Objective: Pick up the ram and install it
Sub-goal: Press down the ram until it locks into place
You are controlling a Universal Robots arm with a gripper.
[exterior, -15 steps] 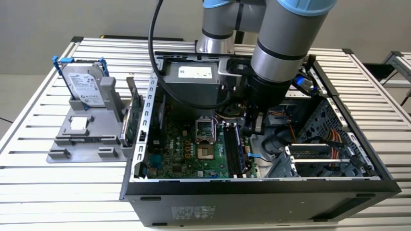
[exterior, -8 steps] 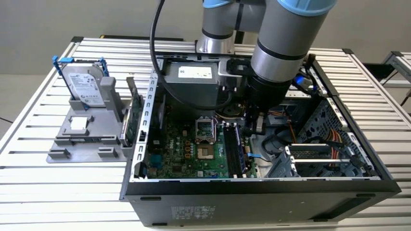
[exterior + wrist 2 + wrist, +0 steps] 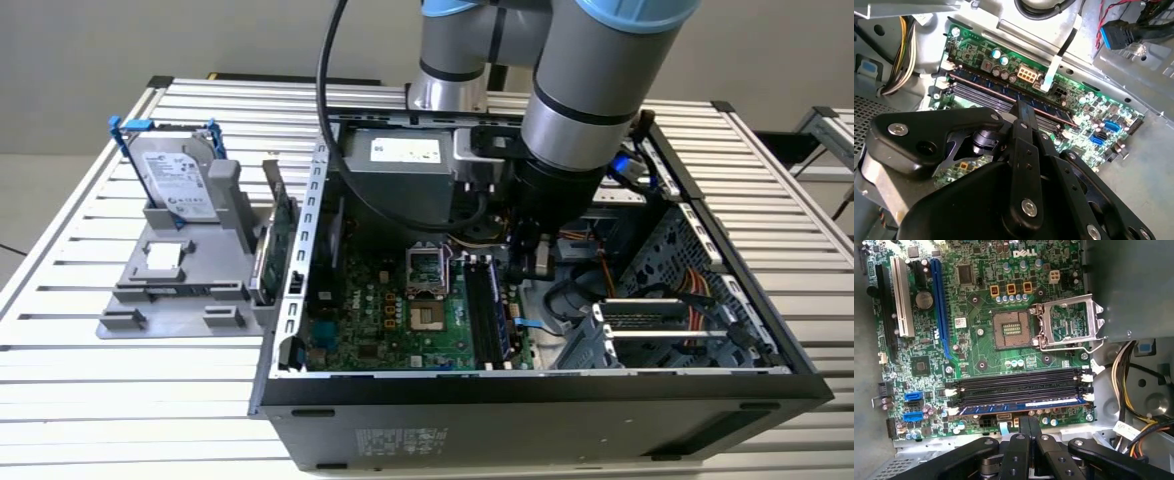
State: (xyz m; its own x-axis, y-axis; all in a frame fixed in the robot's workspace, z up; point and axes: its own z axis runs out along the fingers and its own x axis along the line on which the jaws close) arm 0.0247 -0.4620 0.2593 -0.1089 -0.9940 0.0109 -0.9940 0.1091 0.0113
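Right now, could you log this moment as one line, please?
gripper: above slots, empty | ram: seated in motherboard slot | case: open

Dark blue ram (image 3: 1021, 405) — long thin stick on edge in the outermost motherboard memory slot — between white latches.

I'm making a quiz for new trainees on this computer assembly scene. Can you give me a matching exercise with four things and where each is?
Things:
1. ram
2. hard drive
3. gripper
4. processor socket

Places:
A. upright in the grey stand outside the case
B. in the slot on the motherboard
C. on the motherboard, cover open
D. just above the ram

Pairs: 1-B, 2-A, 3-D, 4-C
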